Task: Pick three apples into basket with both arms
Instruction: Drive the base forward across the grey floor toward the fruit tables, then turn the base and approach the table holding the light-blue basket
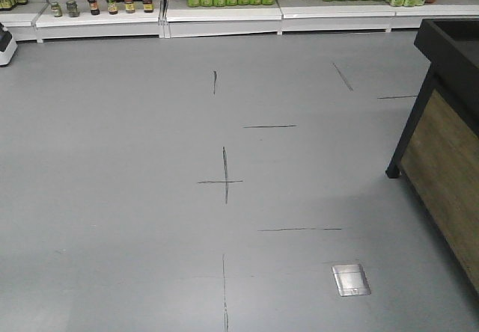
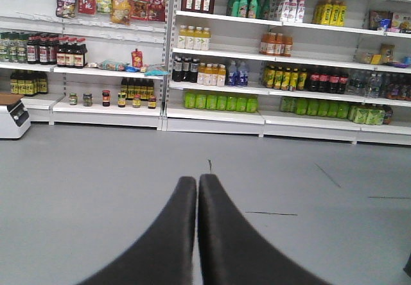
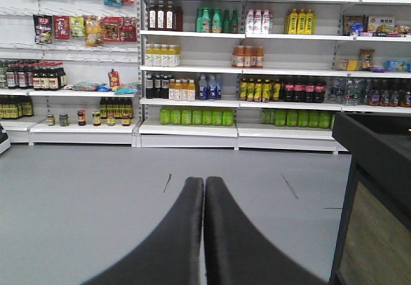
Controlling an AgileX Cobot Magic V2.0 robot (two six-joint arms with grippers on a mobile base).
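**Both grippers shut on nothing, facing the shop aisle**

Left gripper point(image 2: 197, 183): two smooth, black, curved fingers point(image 2: 170, 240) pressed tip to tip, nothing between them. Right gripper point(image 3: 203, 185): the same, closed and holding nothing.

Below them is a grey floor point(image 1: 112, 197), matt, marked with thin black lines and one cross point(image 1: 224, 180). A square metal plate point(image 1: 351, 280) is set flush into it. At right stands a black counter point(image 1: 449, 44) with a wood-grain side panel.

Far wall: white shelves point(image 2: 212, 115) with a low row of green bottles point(image 2: 220, 101), small jars point(image 2: 106, 98) and hanging packets point(image 2: 87, 1). Labels too small to read.

Apples and basket: in none of the views.
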